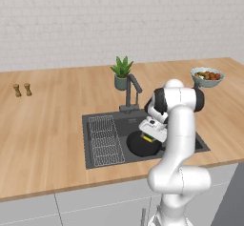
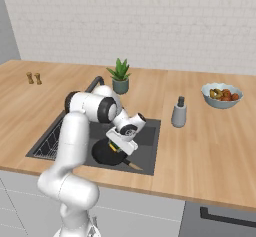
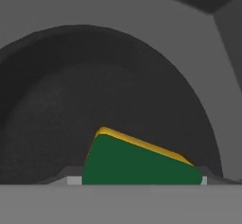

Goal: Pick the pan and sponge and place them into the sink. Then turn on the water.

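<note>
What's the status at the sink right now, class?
Claw over sink, sponge between its fingers. Pan already in basin, directly below. Nothing in the way.

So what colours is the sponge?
The sponge has a dark green face with a yellow layer along its edge, clearest in the hand view.

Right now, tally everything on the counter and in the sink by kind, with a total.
Pan: 1
Sponge: 1
Potted plant: 1
Bowl of food: 1
Small brown shakers: 2
Grey bottle: 1
Total: 7
</note>
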You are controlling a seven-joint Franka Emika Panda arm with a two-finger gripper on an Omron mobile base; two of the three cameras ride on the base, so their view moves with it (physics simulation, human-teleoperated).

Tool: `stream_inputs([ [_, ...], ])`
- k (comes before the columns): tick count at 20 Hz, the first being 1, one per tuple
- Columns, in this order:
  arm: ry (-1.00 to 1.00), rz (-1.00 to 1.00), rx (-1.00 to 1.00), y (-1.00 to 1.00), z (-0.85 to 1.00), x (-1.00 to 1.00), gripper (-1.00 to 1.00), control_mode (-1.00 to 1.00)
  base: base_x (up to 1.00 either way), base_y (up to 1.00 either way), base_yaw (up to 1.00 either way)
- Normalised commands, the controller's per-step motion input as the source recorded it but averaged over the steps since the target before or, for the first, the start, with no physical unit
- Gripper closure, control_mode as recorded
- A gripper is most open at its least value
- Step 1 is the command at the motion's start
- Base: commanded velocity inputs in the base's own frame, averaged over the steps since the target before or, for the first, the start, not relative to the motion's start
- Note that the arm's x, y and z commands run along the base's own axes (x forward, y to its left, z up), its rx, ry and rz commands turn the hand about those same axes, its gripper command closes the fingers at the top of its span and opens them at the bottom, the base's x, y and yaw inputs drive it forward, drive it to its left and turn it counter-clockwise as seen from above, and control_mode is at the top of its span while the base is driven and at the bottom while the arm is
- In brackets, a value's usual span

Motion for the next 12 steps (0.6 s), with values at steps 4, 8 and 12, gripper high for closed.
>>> stream_inputs([
  [4,-0.27,0.12,0.12,-0.37,-0.35,-0.12,-1.0,-1.0,0.0,0.0,0.0],
  [8,-0.36,0.09,0.2,-0.27,-0.03,-0.27,-1.0,-1.0,0.0,0.0,0.0],
  [12,-0.34,0.06,0.23,-0.23,0.0,-0.41,-1.0,-1.0,0.0,0.0,0.0],
])
